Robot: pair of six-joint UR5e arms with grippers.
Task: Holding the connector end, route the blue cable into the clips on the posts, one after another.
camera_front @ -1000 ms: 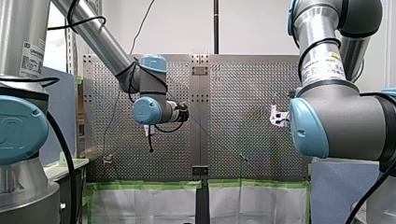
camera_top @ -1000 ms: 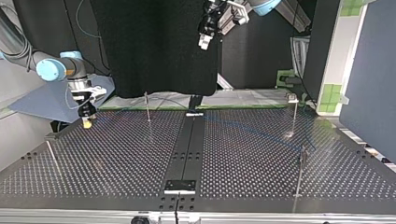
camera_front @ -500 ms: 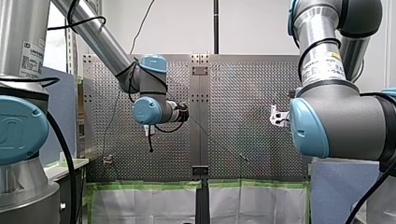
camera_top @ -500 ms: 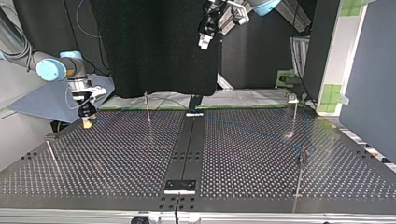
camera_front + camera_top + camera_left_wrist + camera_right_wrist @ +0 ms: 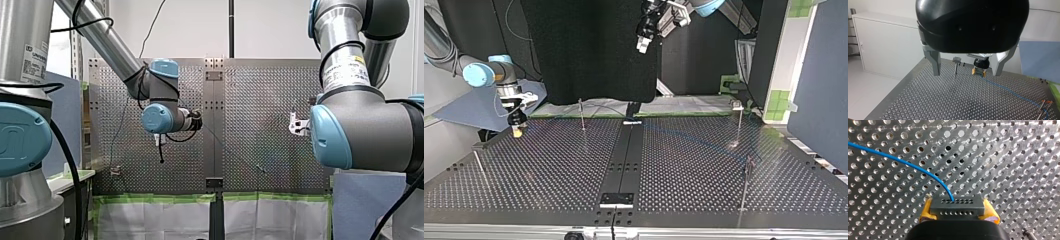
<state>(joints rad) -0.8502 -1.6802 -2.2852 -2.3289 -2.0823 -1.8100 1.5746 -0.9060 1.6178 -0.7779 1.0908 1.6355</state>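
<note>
In the right wrist view my right gripper (image 5: 957, 210) is shut with its yellow pads (image 5: 991, 213) on a dark grey connector (image 5: 956, 206). The blue cable (image 5: 898, 160) leaves the connector and curves away over the perforated plate. In the top view that gripper (image 5: 517, 131) hangs just above the table's far left part. The cable (image 5: 696, 139) runs faintly across to a clip post (image 5: 747, 172) at the right. My left gripper (image 5: 968, 72) is open and empty, high above the table (image 5: 642, 44), looking down on the right gripper (image 5: 979, 71) and the cable (image 5: 1008, 88).
Thin clip posts stand on the table: one far left of centre (image 5: 581, 114), one far right (image 5: 738, 120), one near left (image 5: 479, 167). A black rail (image 5: 624, 160) runs down the middle. A dark curtain (image 5: 589, 50) hangs behind the table.
</note>
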